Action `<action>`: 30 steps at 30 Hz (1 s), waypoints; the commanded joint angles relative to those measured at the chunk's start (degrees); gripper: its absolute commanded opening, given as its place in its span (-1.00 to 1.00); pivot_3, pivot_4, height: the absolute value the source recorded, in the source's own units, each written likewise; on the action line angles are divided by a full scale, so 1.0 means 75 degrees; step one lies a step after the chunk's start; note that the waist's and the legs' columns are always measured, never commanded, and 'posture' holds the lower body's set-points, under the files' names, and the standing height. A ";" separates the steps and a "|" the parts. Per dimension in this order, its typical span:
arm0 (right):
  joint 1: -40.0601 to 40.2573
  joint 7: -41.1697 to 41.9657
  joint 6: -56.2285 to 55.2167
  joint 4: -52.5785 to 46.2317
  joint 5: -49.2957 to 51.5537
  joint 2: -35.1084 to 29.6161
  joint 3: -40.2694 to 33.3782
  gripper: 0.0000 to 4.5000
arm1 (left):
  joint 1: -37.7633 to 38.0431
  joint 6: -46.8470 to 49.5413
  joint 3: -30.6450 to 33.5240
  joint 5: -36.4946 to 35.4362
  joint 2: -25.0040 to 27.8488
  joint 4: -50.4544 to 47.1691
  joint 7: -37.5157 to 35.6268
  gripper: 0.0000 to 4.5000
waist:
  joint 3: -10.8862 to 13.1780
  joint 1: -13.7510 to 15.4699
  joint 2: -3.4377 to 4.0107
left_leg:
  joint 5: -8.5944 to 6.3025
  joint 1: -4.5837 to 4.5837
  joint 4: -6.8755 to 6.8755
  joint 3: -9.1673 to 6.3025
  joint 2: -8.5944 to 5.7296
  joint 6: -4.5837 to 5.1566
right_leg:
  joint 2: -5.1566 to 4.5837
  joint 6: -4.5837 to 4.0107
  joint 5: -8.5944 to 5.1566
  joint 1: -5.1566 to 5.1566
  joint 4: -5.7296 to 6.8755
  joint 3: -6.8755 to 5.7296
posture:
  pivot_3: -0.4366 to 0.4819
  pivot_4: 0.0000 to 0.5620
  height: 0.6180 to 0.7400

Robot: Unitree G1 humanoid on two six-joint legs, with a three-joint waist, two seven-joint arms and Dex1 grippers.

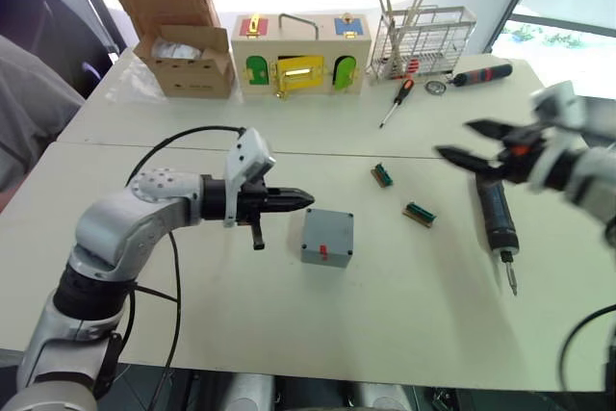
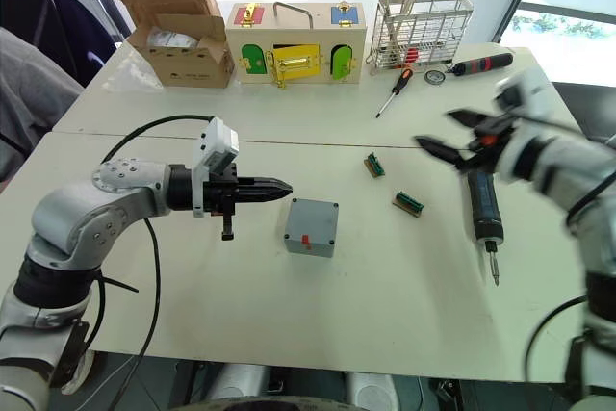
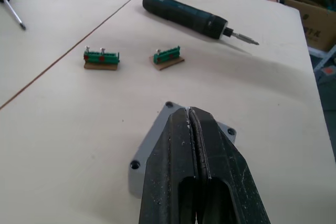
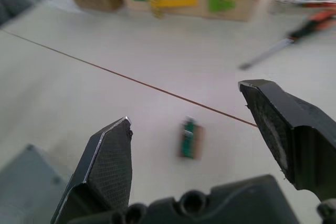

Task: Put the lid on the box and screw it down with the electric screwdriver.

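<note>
I see the box (image 1: 326, 236) sitting on the bench (image 1: 289, 324) with its lid (image 3: 181, 145) on top. My left pincer (image 1: 289, 200) is pressed together, just beside the box. My right pincer (image 1: 470, 145) is spread wide above the electric screwdriver (image 1: 497, 217), which lies flat on the bench, well apart from the box

No text, label, brand or number can be read on anything.
</note>
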 commanded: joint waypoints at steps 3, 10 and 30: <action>-0.0464 0.0844 0.2843 0.1153 0.0372 -0.1589 0.1042 0.98 | -0.0283 -0.0430 -0.0363 0.0152 -0.0261 -0.0355 -0.0266 -1.00 | 0.0001 -0.0043 0.0000 | -0.0001 -0.0001 0.0001 0.0003 0.0002 0.0003 | -0.0001 0.0000 0.0000 0.0002 -0.0003 0.0004 | -0.05 -0.47 1.00; -0.0503 0.1826 0.2920 0.2451 -0.0199 -0.2227 0.2751 0.98 | -0.0207 -0.0561 -0.0733 0.0361 -0.0208 -0.0772 -0.0383 -1.00 | 0.0006 -0.0032 0.0009 | -0.0004 -0.0002 0.0002 0.0013 0.0000 0.0007 | -0.0005 -0.0001 -0.0001 -0.0006 -0.0002 0.0015 | -0.05 -0.47 1.00; -0.2870 0.2037 0.3322 0.5154 -0.2027 -0.0160 0.5674 0.77 | 0.0400 -0.0416 -0.0765 0.0506 -0.0378 -0.1256 0.0464 -1.00 | 0.0010 -0.0005 0.0011 | 0.0017 -0.0030 0.0015 0.0013 -0.0004 -0.0030 | 0.0001 0.0001 0.0001 -0.0027 0.0001 0.0012 | -0.05 -0.47 1.00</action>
